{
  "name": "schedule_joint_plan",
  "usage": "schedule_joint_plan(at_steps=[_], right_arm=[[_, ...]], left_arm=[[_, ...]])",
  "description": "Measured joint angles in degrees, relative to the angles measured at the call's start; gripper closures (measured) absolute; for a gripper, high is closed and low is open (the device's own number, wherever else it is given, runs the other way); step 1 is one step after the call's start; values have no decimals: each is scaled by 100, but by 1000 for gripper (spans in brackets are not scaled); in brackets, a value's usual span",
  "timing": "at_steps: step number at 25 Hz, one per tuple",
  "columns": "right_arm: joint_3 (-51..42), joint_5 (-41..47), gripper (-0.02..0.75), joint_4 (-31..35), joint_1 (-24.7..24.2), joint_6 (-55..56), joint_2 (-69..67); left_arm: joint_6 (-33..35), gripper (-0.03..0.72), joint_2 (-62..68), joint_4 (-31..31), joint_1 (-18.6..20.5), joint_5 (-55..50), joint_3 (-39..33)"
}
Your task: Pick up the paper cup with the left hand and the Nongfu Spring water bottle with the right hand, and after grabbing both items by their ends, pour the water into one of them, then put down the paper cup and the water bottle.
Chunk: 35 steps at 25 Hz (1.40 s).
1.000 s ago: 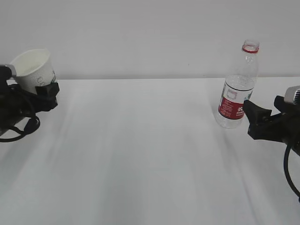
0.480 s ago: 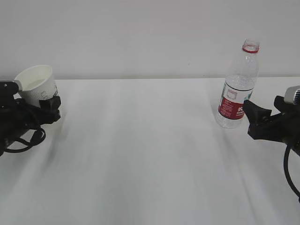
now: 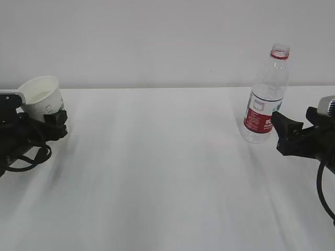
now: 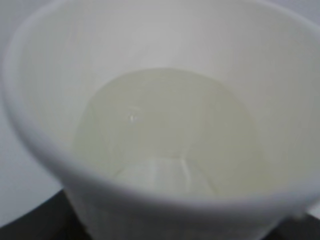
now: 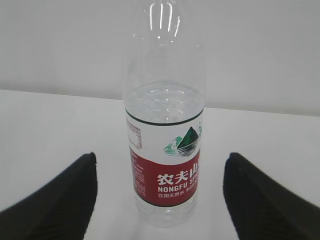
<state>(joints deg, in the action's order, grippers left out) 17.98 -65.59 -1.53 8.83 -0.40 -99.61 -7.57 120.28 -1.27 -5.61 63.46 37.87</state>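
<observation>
- The left claw (image 3: 49, 121) grips the paper cup (image 3: 41, 98) by its lower part, the cup leaning slightly, low over the white desk (image 3: 157, 167).
- Inside the cup lies a pale pool of water (image 4: 170, 130).
- The right claw (image 3: 280, 128) stands open, its fingers (image 5: 55, 195) apart on either side of the Nongfu Spring water bottle (image 3: 266, 97).
- The bottle stands upright on the desk just ahead of it, uncapped.
</observation>
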Motion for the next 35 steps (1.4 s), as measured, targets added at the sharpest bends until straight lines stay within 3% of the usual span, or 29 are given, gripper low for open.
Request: schedule_joint_plan(at_steps=[24, 26, 31, 35], right_arm=[[0, 0, 148, 0, 0, 0, 0], [0, 0, 148, 0, 0, 0, 0], [0, 0, 148, 0, 0, 0, 0], [0, 0, 148, 0, 0, 0, 0]], left_arm=[[46, 204, 604, 172, 0, 449, 82], [46, 178, 604, 172, 0, 449, 82], [46, 23, 617, 127, 0, 326, 82], [46, 1, 573, 127, 0, 274, 8]])
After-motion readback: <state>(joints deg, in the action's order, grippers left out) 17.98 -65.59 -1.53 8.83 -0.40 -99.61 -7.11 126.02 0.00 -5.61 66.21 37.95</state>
